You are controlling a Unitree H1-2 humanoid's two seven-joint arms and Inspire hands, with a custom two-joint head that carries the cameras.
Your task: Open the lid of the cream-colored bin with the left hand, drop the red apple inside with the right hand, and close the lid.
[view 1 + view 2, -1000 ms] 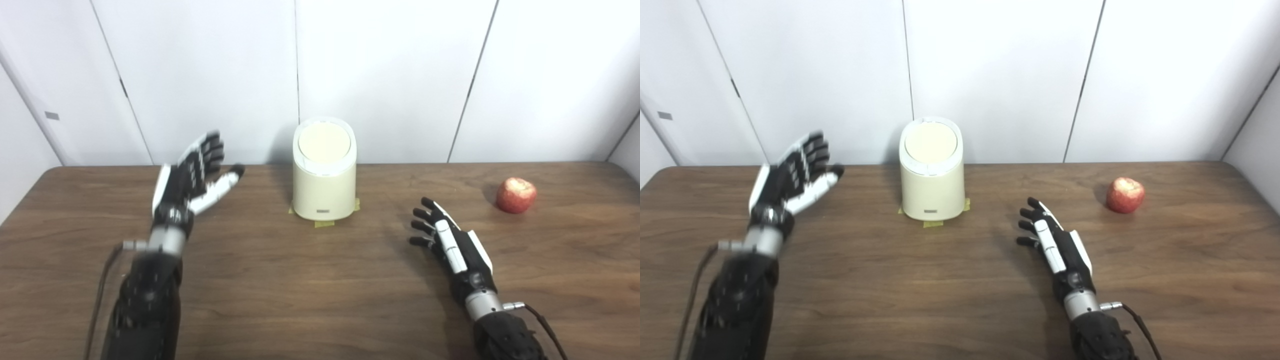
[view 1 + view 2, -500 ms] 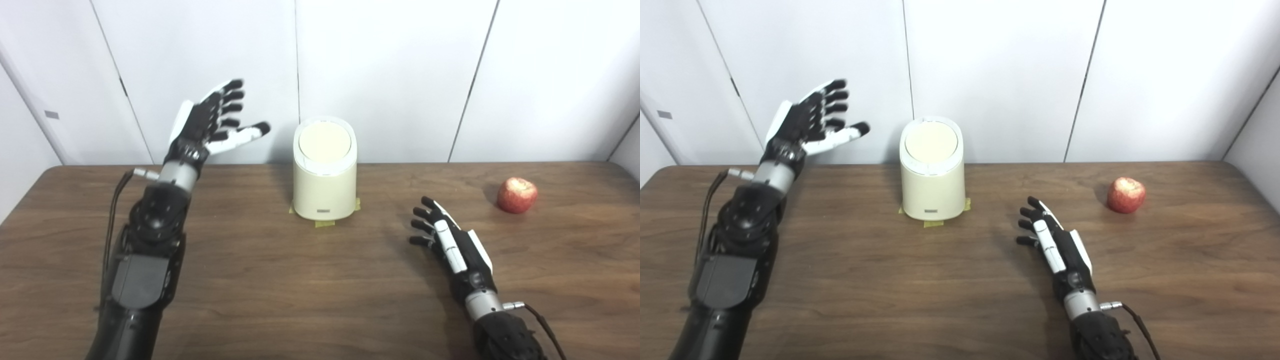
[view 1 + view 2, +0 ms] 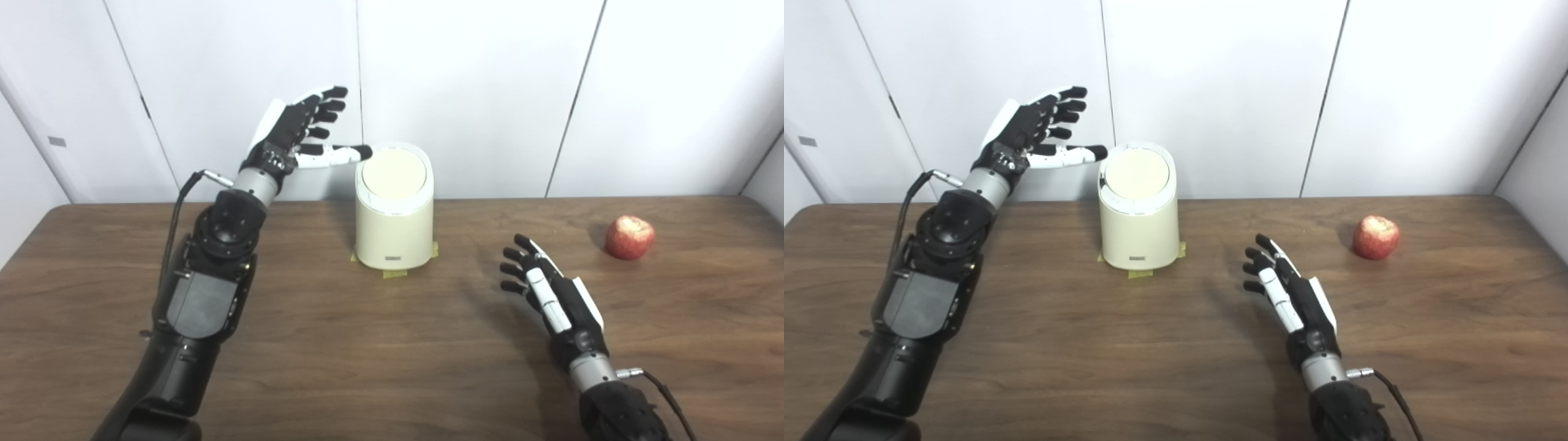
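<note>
The cream-colored bin (image 3: 394,226) stands upright at the back middle of the table, and its round lid (image 3: 393,173) is down. My left hand (image 3: 299,131) is raised and open just left of the bin's top, thumb tip close to the lid's left rim; whether it touches, I cannot tell. The red apple (image 3: 629,237) lies on the table at the far right. My right hand (image 3: 547,293) rests open low over the table, between the bin and the apple, holding nothing.
The brown wooden table (image 3: 367,349) runs across the whole view. White wall panels (image 3: 478,92) stand right behind the bin. Yellow tape tabs (image 3: 392,274) mark the bin's foot. A cable (image 3: 664,392) trails from my right wrist.
My left hand rose a little and swung right, up to the bin's lid. The right hand, the bin and the apple stayed put; the view shifted slightly.
</note>
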